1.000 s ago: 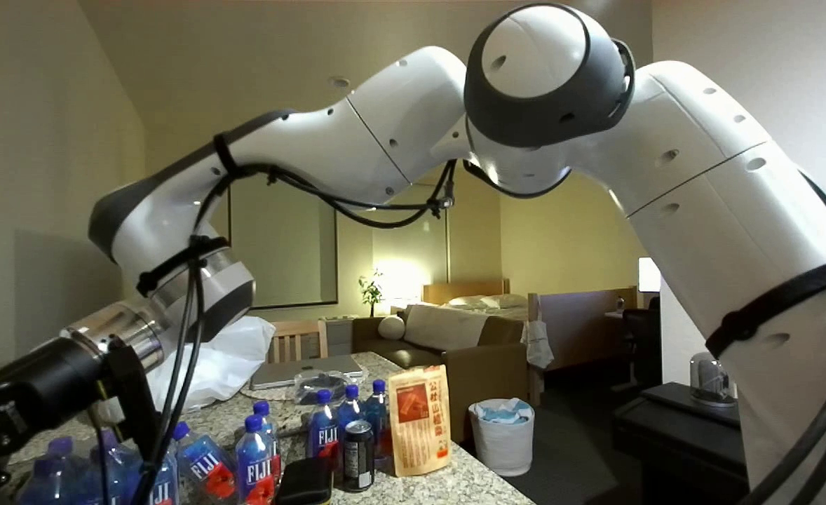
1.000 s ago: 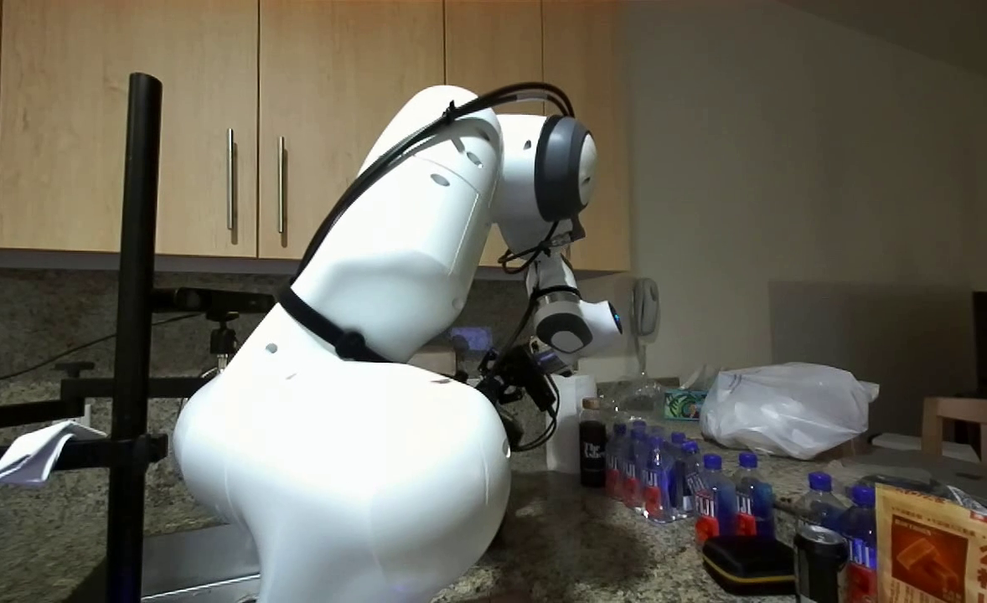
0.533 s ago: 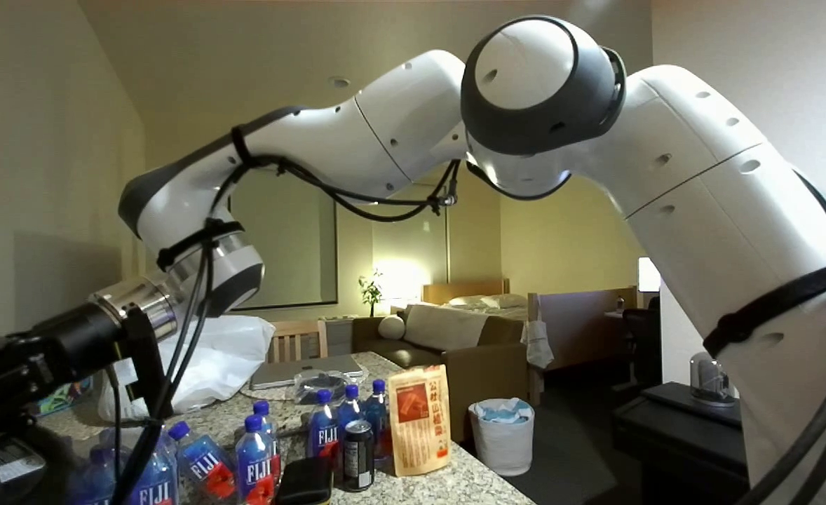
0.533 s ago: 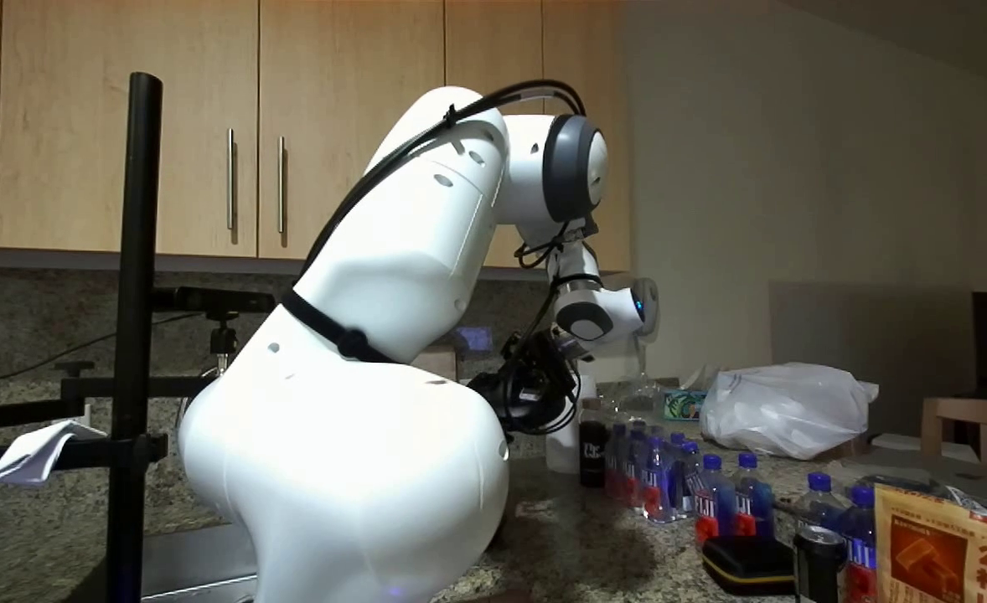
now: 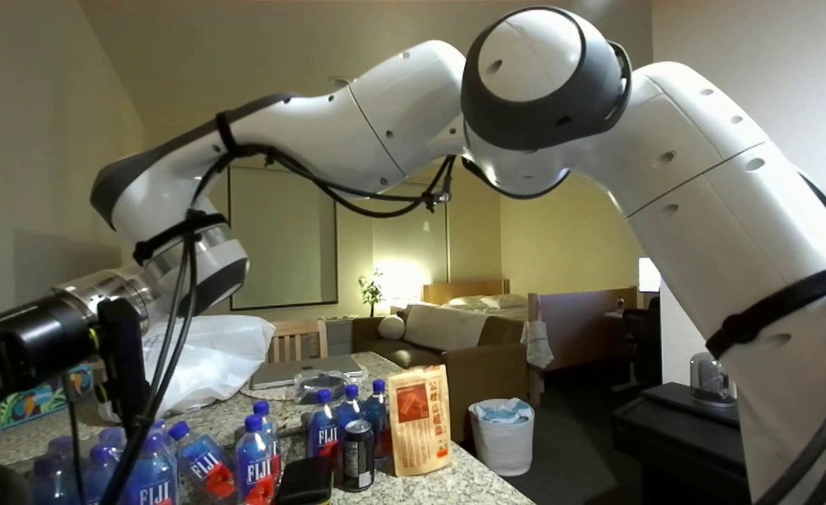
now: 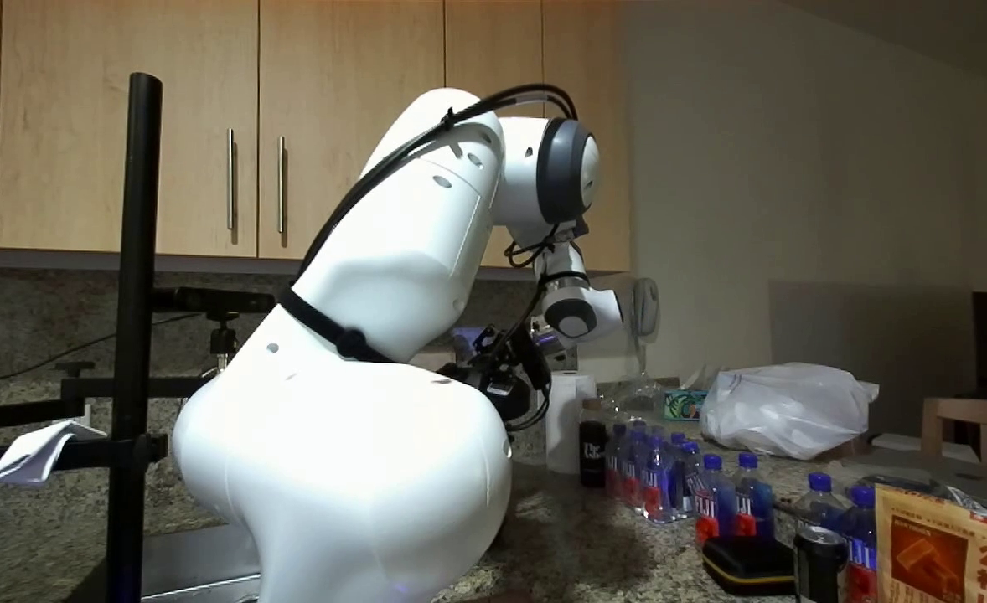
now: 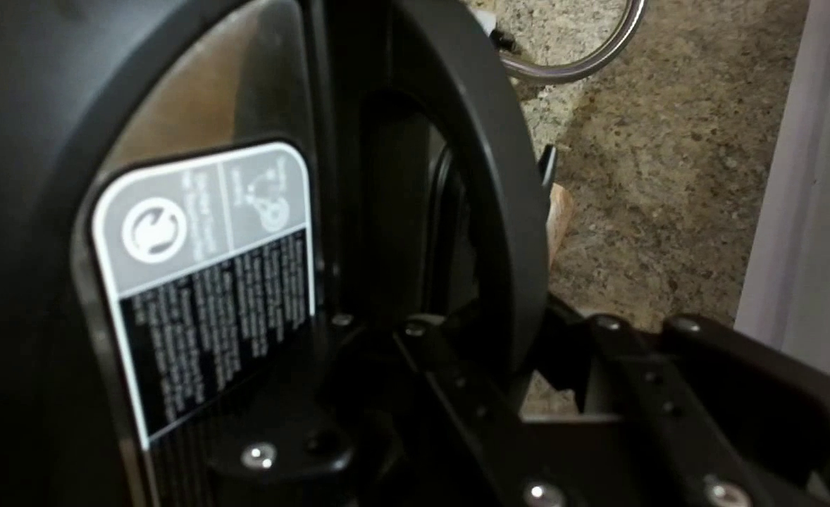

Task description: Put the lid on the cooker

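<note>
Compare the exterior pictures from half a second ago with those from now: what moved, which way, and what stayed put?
In both exterior views, the white jointed robot arm swung toward the picture's left, carrying the large round dark lid along in its black gripper. Nothing was visibly grasped or released. The white plastic bag, blue-capped clear bottles and tan paper pouch stayed put.
</note>
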`<move>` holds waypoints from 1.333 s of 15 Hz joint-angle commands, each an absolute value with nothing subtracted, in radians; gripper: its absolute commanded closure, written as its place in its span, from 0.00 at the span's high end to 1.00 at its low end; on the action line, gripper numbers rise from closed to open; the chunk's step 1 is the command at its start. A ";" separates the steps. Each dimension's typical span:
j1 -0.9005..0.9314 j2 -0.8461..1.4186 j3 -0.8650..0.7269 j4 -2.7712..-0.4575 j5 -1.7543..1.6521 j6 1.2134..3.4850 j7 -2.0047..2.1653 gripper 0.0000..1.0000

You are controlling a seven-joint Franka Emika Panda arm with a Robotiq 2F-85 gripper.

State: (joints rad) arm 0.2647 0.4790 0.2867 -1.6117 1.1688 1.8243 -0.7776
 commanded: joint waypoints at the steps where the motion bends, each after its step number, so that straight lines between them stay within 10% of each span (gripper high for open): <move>1: 0.261 0.434 0.282 -1.665 1.167 1.763 -0.723 0.03; 20: 0.327 0.429 0.297 -1.724 1.002 1.760 -0.658 0.03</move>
State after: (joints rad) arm 0.3217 0.4687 0.2889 -1.7164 1.0238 1.7720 -0.7025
